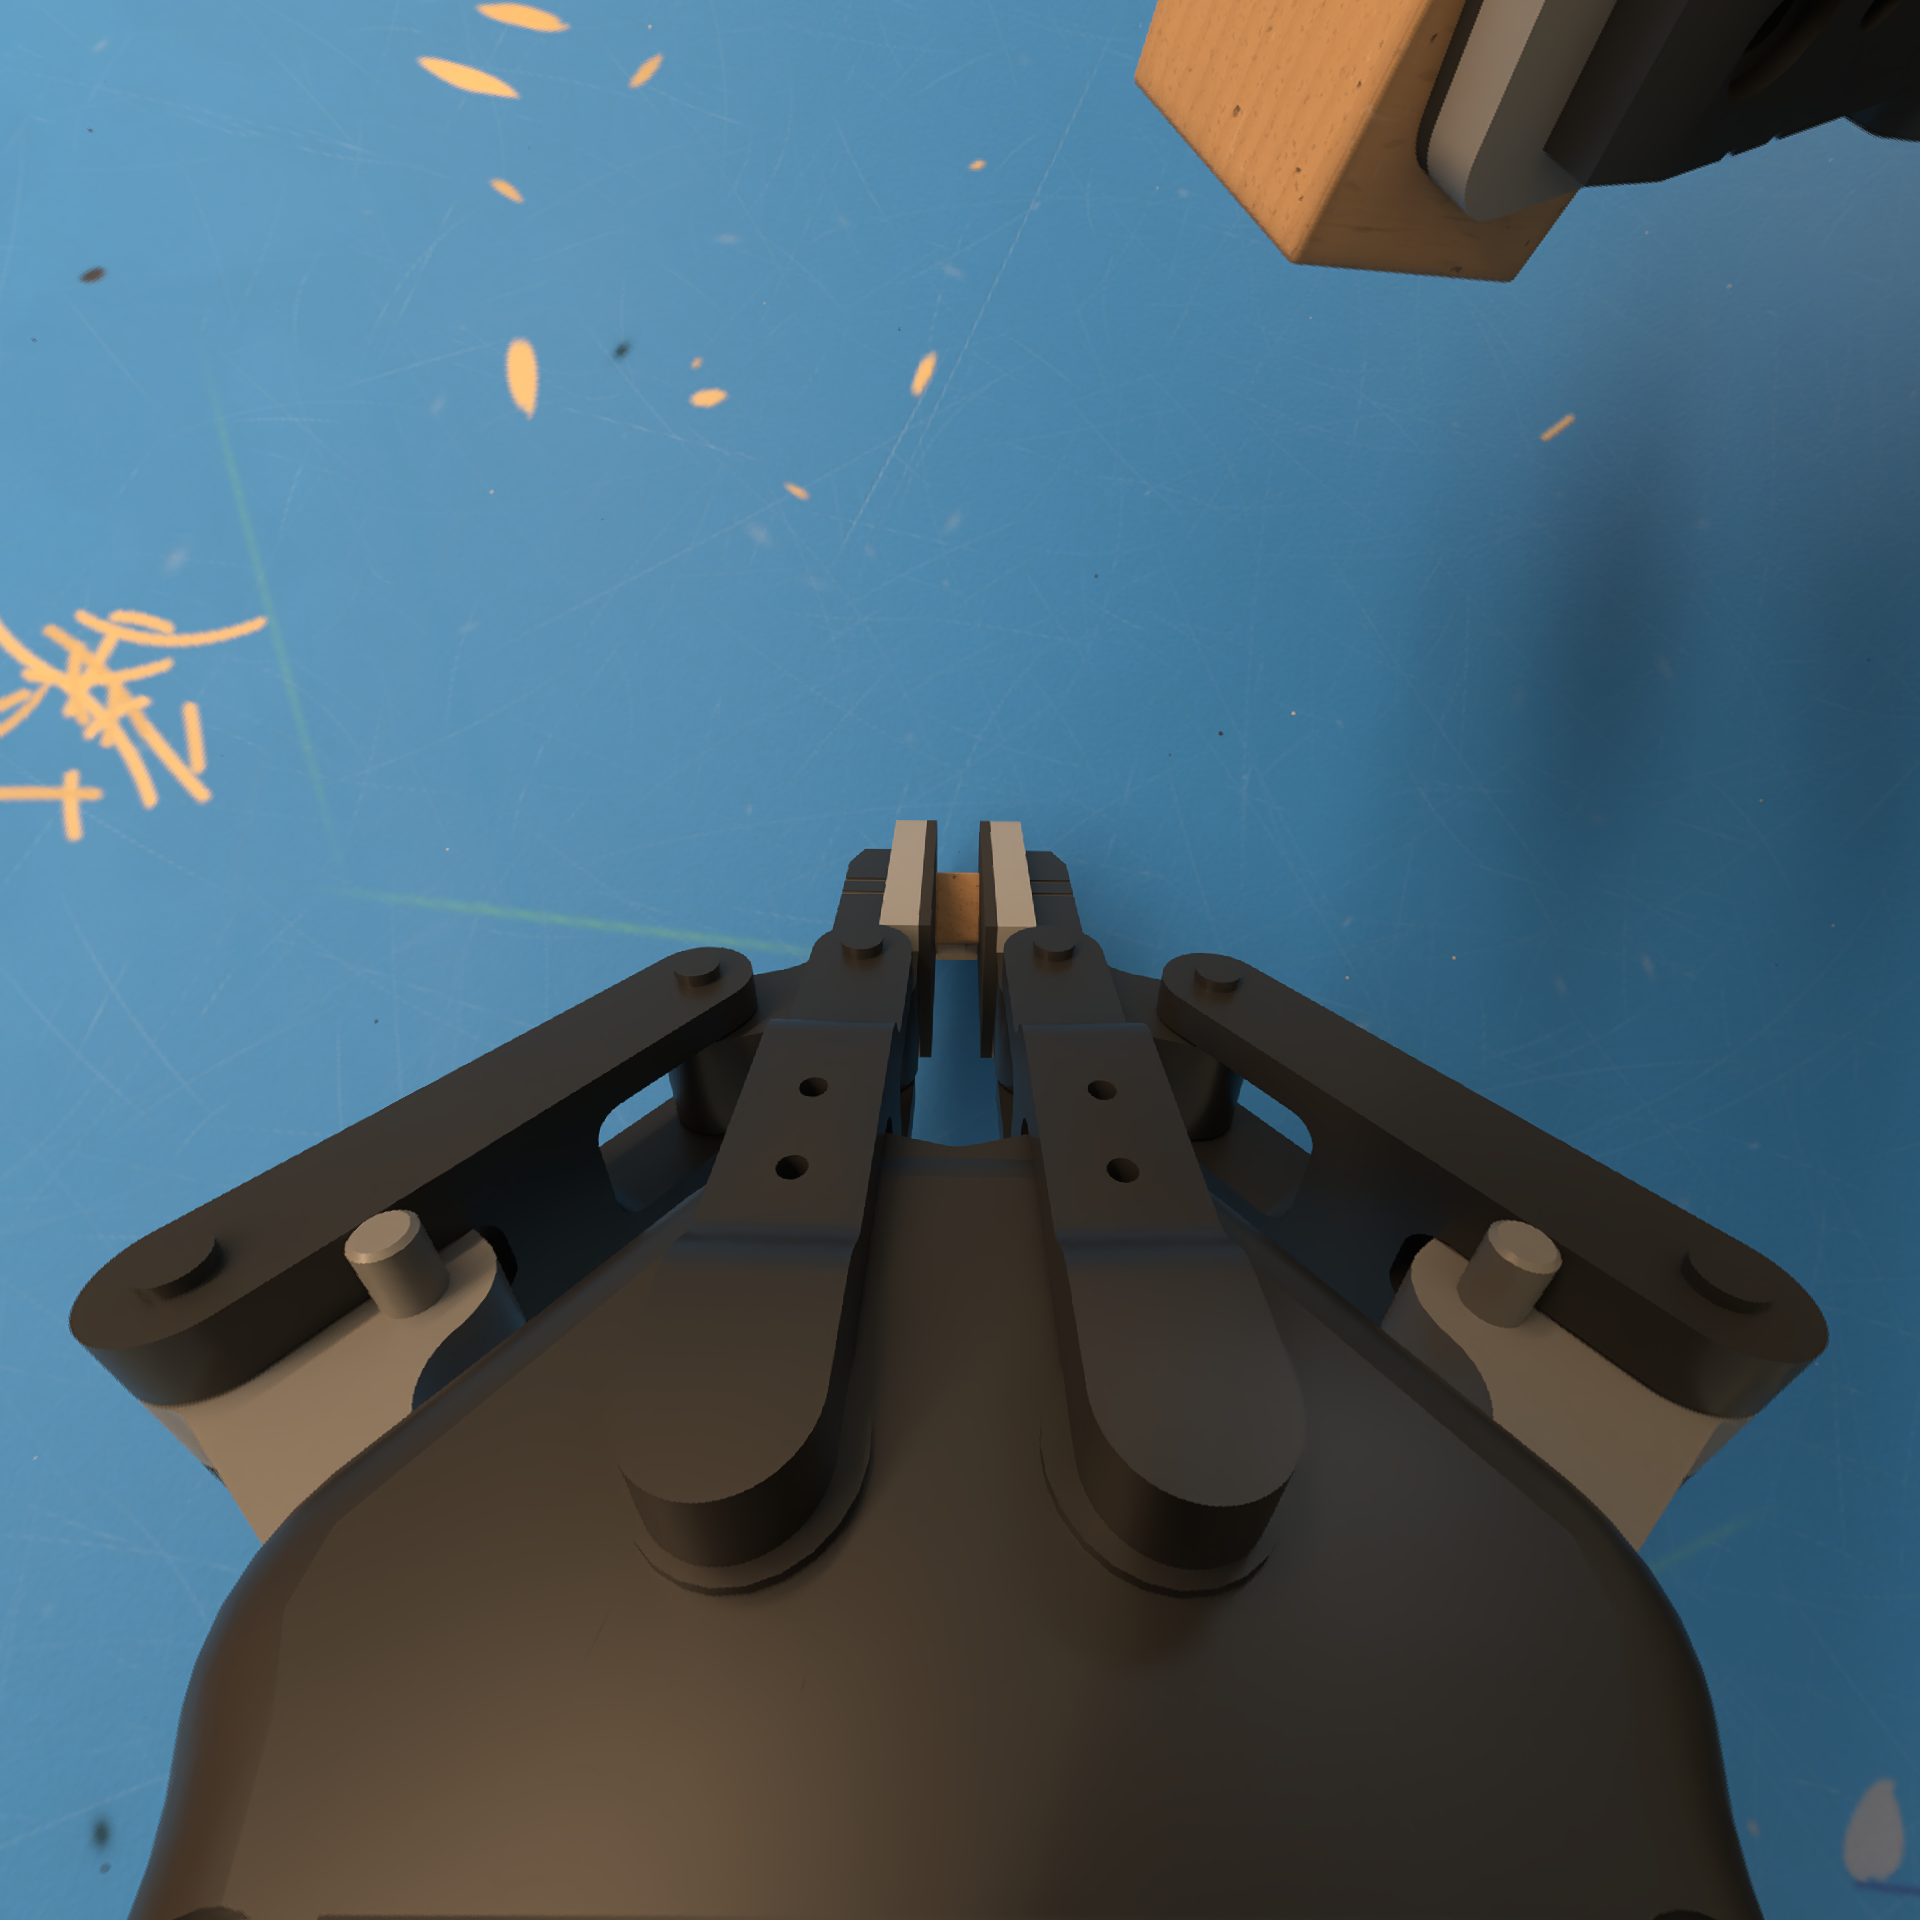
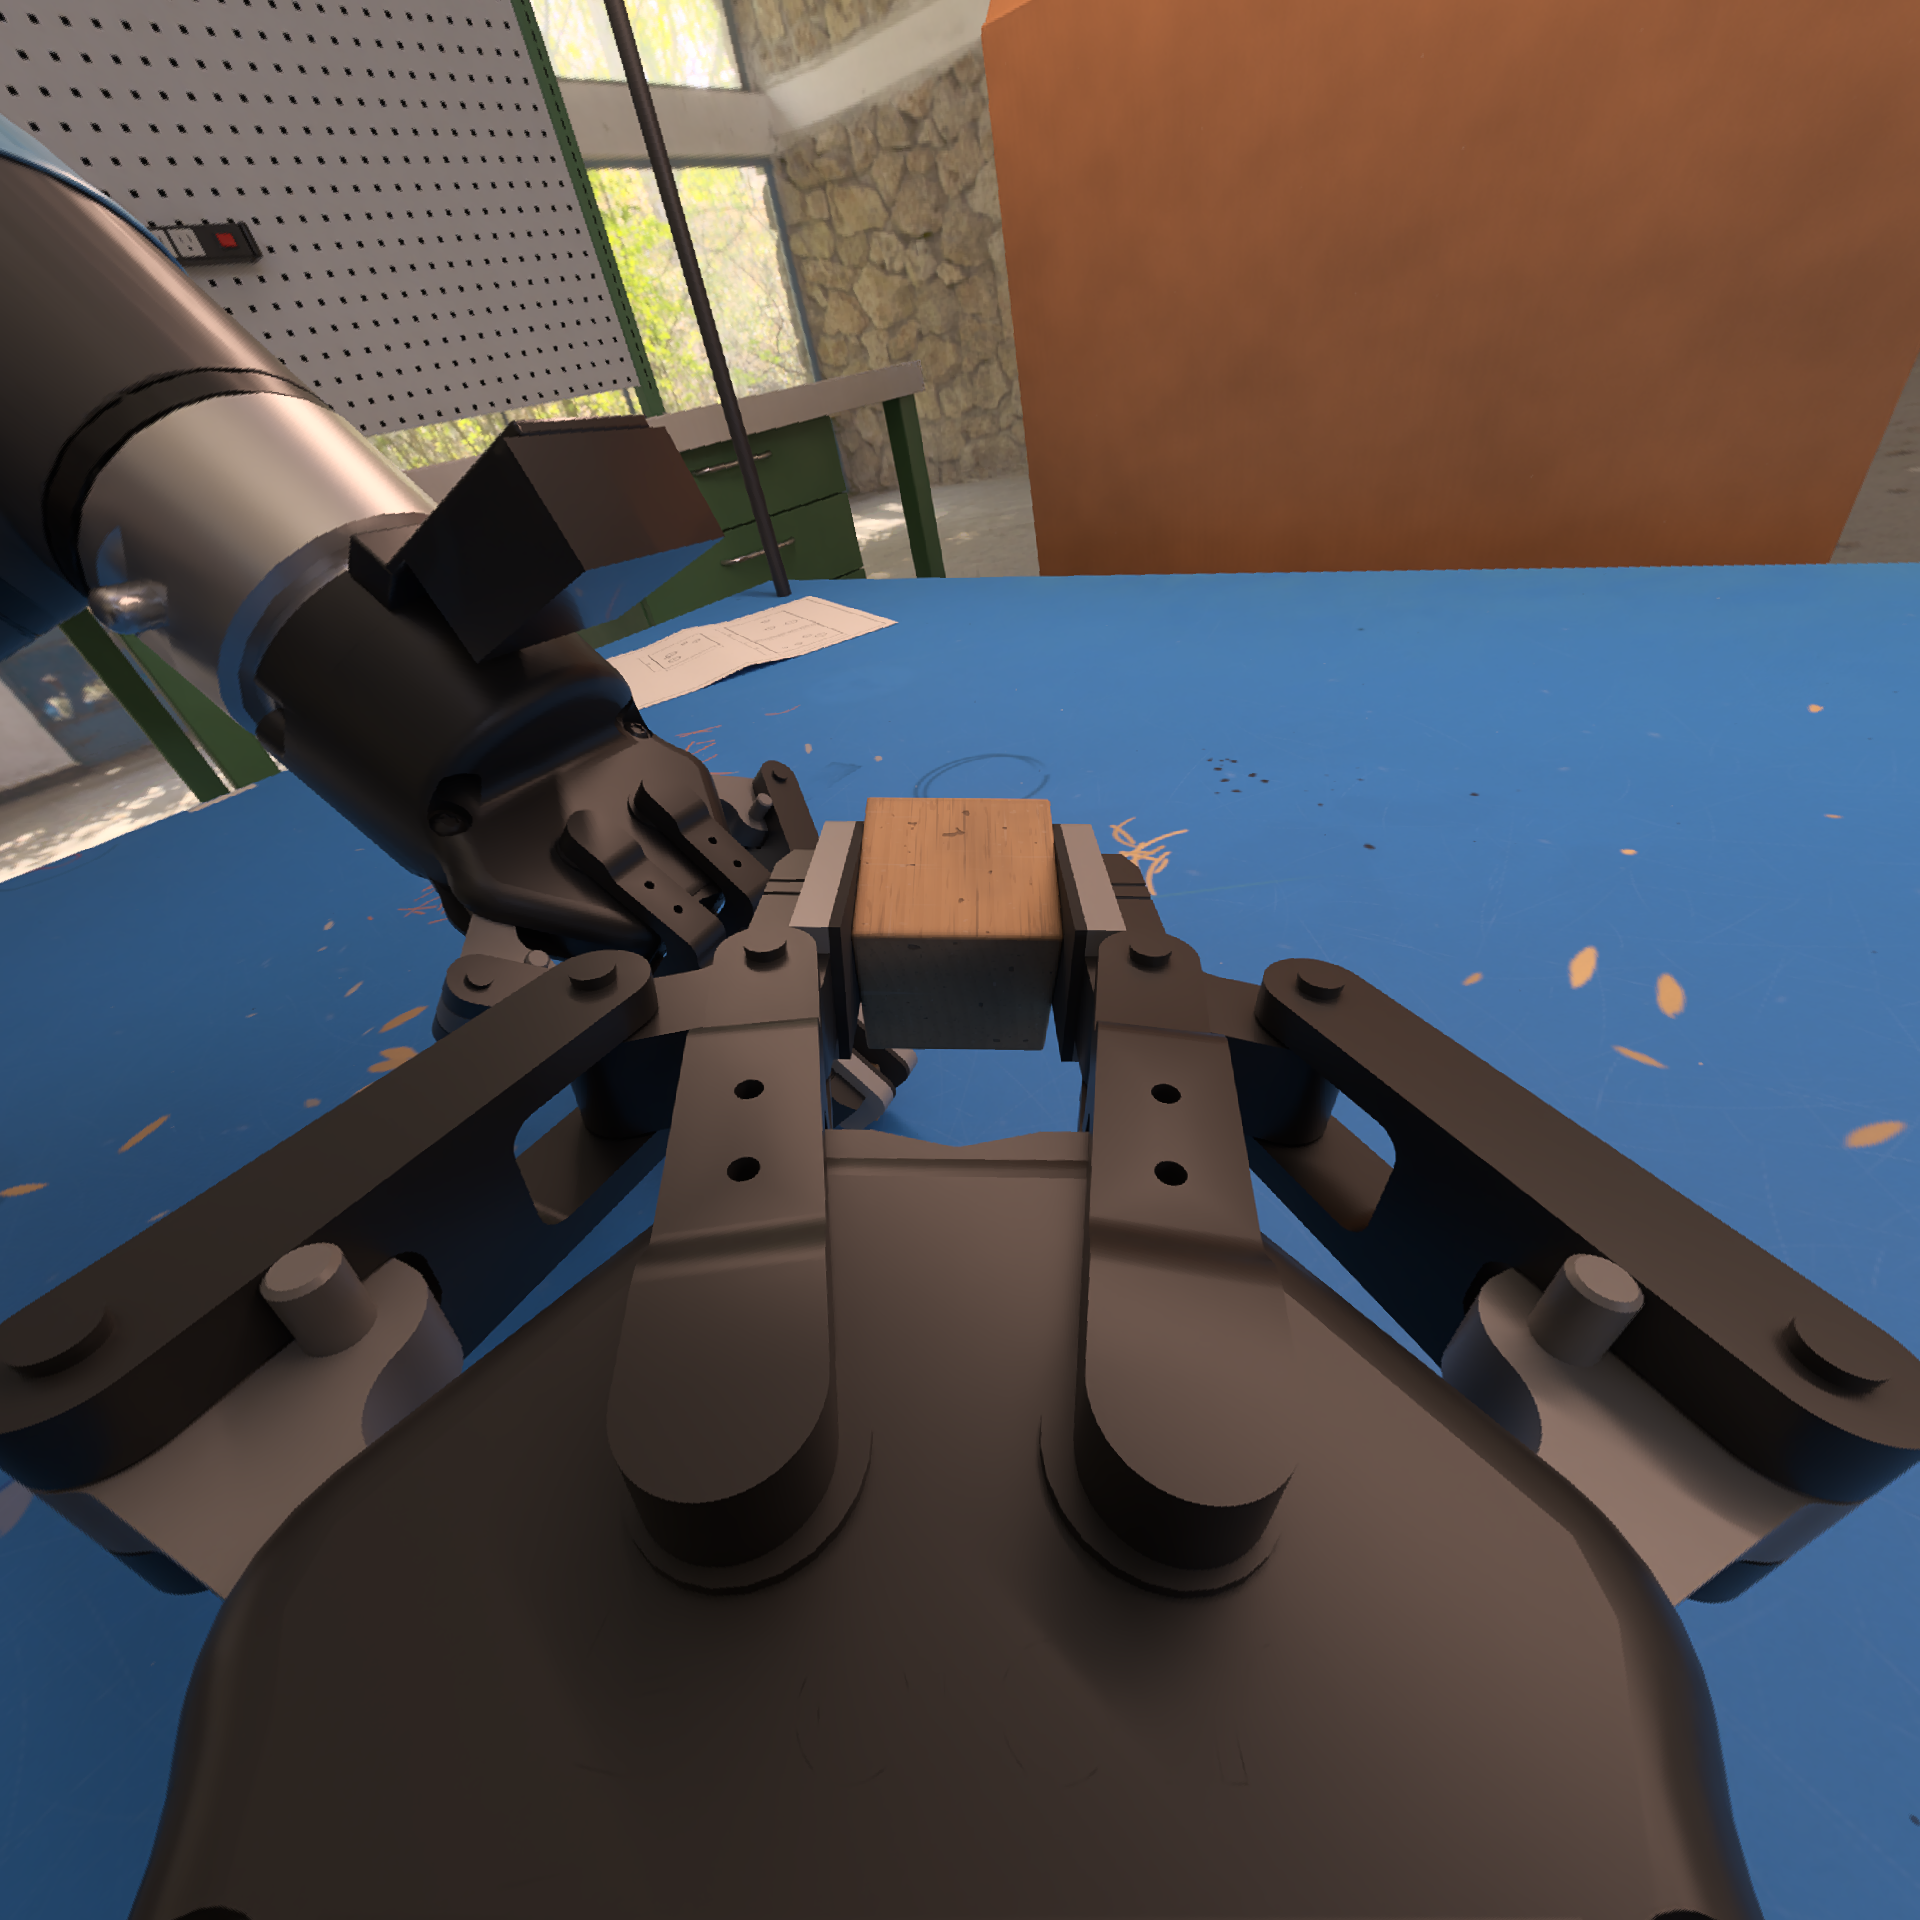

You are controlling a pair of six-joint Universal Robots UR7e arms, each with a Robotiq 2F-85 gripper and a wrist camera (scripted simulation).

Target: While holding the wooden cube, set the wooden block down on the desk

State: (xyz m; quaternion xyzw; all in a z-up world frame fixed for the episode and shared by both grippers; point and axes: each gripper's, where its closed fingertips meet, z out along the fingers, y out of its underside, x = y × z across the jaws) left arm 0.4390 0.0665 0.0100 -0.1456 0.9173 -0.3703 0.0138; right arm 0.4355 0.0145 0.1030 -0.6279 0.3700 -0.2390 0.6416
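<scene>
My left gripper (image 1: 958, 862) points down at the blue desk (image 1: 1143, 623) and is shut on a small, narrow wooden block (image 1: 958, 906), only a sliver of which shows between the pads. How high the block is above the desk I cannot tell. My right gripper (image 2: 956, 883) is shut on a larger wooden cube (image 2: 954, 873) and holds it above the desk (image 2: 1455, 748). In the left wrist view the cube (image 1: 1299, 125) hangs at the top right, held by a right finger pad (image 1: 1496, 114). The left arm (image 2: 312, 540) reaches in just left of the cube.
The desk bears orange paint flecks and scribbles (image 1: 104, 707). A paper sheet (image 2: 748, 639) lies at the desk's far edge beside a dark pole (image 2: 696, 301). A tall orange panel (image 2: 1455, 281) stands behind the desk. A pegboard (image 2: 312, 208) is at the far left.
</scene>
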